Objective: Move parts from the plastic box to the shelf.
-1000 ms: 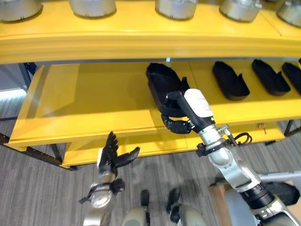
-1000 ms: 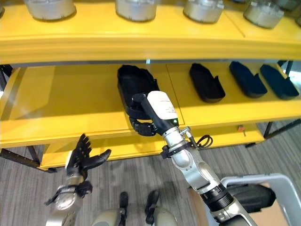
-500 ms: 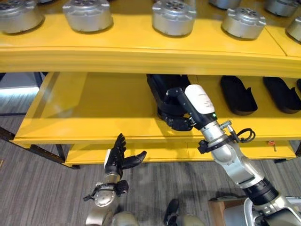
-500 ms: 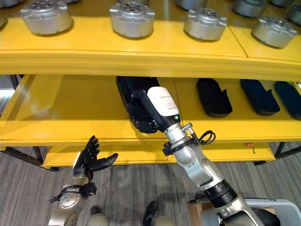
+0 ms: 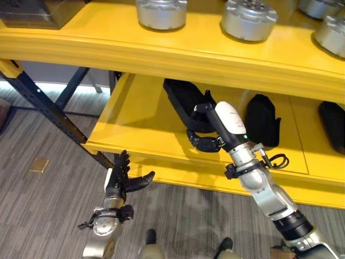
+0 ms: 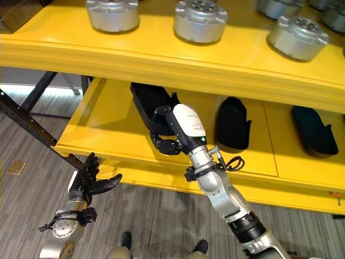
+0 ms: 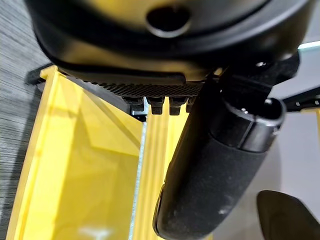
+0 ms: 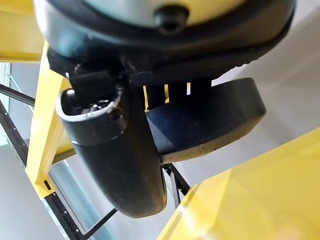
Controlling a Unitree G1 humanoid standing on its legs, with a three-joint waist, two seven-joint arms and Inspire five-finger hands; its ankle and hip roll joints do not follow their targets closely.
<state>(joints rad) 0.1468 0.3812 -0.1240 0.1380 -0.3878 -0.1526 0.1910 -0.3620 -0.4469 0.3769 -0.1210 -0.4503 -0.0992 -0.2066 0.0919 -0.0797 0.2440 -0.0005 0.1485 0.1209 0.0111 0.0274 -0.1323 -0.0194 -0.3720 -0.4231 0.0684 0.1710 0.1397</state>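
Note:
A long black moulded part (image 5: 182, 98) is held above the yellow lower shelf (image 5: 141, 125), its near end towards the front edge. My right hand (image 5: 204, 142) is shut on that near end, with the thumb beneath it and the fingers over its rim (image 8: 210, 120). In the right eye view the same hand (image 6: 167, 144) and part (image 6: 145, 100) appear. My left hand (image 5: 121, 179) hangs open below and in front of the shelf edge, holding nothing, with its thumb (image 7: 210, 170) straight.
Two more black parts (image 5: 261, 118) (image 5: 331, 117) lie further right on the lower shelf. Silver round parts (image 5: 160, 12) (image 5: 248, 19) stand on the upper shelf (image 5: 161, 51). A dark slanted frame bar (image 5: 48, 108) runs at the left over grey floor.
The camera has moved, shifting the whole picture. My right hand stays shut on the black part's near end, holding it above the lower shelf. My left hand stays open below the shelf.

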